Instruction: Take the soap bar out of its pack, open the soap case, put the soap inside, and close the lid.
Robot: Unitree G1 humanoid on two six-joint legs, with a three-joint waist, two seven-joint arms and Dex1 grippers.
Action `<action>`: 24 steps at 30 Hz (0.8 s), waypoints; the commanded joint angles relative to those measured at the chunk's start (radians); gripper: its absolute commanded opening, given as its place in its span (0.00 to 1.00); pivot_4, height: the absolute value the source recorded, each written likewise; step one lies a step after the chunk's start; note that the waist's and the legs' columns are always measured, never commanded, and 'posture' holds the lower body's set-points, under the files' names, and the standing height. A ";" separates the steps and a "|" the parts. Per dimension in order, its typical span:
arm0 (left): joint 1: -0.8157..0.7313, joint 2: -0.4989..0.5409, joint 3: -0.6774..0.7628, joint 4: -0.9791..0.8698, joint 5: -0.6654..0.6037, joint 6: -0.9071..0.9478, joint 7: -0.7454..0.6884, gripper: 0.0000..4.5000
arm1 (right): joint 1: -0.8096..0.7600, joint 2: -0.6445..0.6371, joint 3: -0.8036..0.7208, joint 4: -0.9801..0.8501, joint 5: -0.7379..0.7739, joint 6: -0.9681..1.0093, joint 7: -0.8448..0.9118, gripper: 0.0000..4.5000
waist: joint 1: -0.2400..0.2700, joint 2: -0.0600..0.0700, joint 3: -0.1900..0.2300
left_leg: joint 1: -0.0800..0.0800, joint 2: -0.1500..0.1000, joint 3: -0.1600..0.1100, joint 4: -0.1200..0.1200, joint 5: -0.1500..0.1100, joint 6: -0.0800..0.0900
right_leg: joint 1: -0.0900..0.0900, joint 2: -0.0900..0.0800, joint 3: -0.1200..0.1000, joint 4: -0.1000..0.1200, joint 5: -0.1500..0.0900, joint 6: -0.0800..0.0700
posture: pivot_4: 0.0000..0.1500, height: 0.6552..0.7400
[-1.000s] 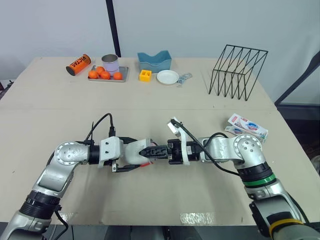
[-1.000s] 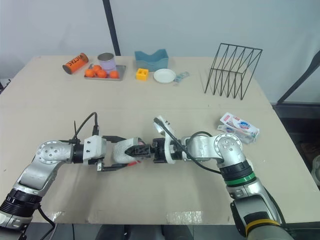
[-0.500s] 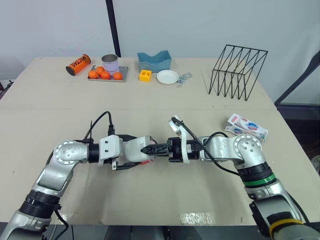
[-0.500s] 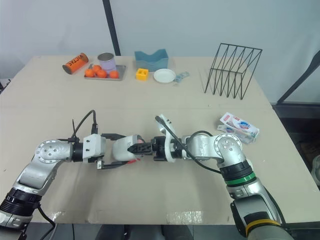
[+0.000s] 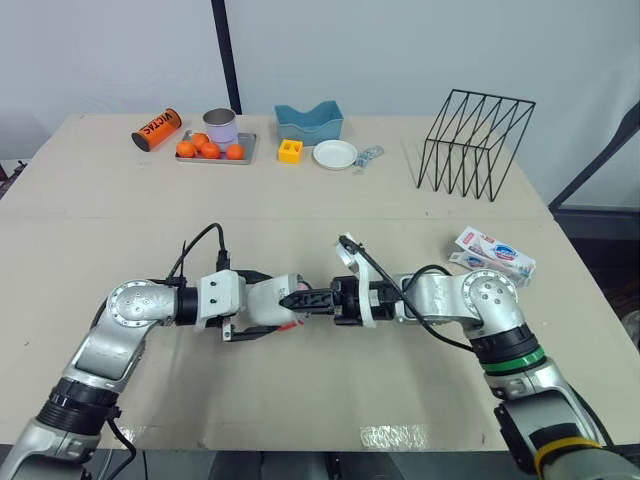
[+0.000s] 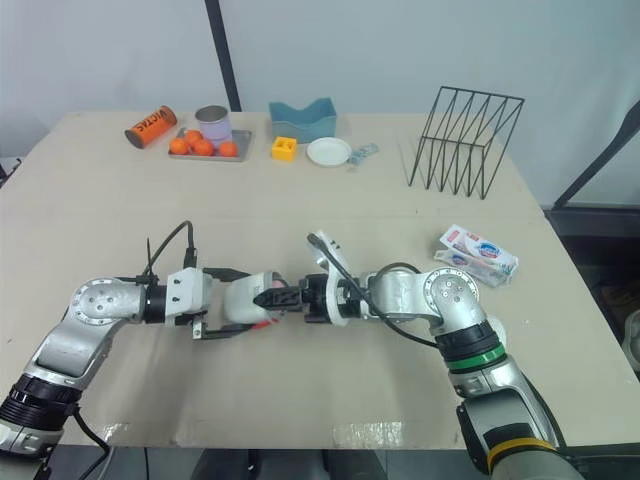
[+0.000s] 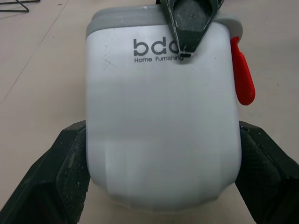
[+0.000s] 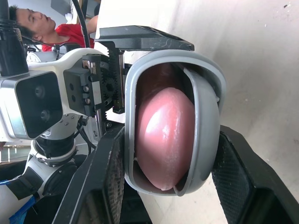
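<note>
A white soap case (image 5: pixel 268 298), printed "bdo Home Furnishing" (image 7: pixel 156 51), is held sideways just above mid-table. My left gripper (image 5: pixel 262 310) is shut on it, one black finger (image 7: pixel 70 172) on each long side. The right gripper (image 5: pixel 306 299) meets the case's free end. Its fingers (image 8: pixel 110 182) press on opposite faces, and one fingertip (image 7: pixel 189 18) lies over the rim by the logo. The grey-rimmed end (image 8: pixel 205 98) stands wide open, showing the pink soap bar (image 8: pixel 163 135) inside. The soap pack (image 5: pixel 495 253) lies on the table at the right.
At the back stand a black wire rack (image 5: pixel 475 140), a tray of oranges (image 5: pixel 210 150) with a metal cup (image 5: pixel 220 125), an orange can (image 5: pixel 158 128), a blue holder (image 5: pixel 309 122), a yellow block (image 5: pixel 291 151) and a white dish (image 5: pixel 335 154). A person (image 8: pixel 56 32) is behind.
The right gripper has slid a little to the left, further onto the end of the case. The left gripper and the case have stayed almost in place.
</note>
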 commanded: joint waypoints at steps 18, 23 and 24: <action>-0.013 0.012 0.004 -0.031 -0.016 0.019 0.003 0.89 | -0.039 0.040 -0.021 -0.045 0.023 0.010 0.012 0.45 | 0.000 0.000 0.000 | 0.000 0.000 0.000 0.000 0.000 0.000 | 0.000 0.000 0.000 0.000 0.000 0.000 | 1.00 1.00; -0.019 0.017 0.015 -0.018 -0.017 0.006 0.001 0.89 | -0.026 0.015 -0.012 -0.052 0.023 0.020 0.012 0.45 | 0.000 0.000 0.000 | 0.000 0.000 0.000 0.000 0.000 0.000 | 0.000 0.000 0.000 0.000 0.000 0.000 | 1.00 1.00; -0.021 0.011 0.020 -0.011 -0.008 -0.006 0.015 1.00 | -0.023 0.014 -0.011 -0.050 0.023 0.019 0.009 0.45 | 0.000 0.000 0.000 | 0.000 0.000 0.000 0.000 0.000 0.000 | 0.000 0.000 0.000 0.000 0.000 0.000 | 1.00 1.00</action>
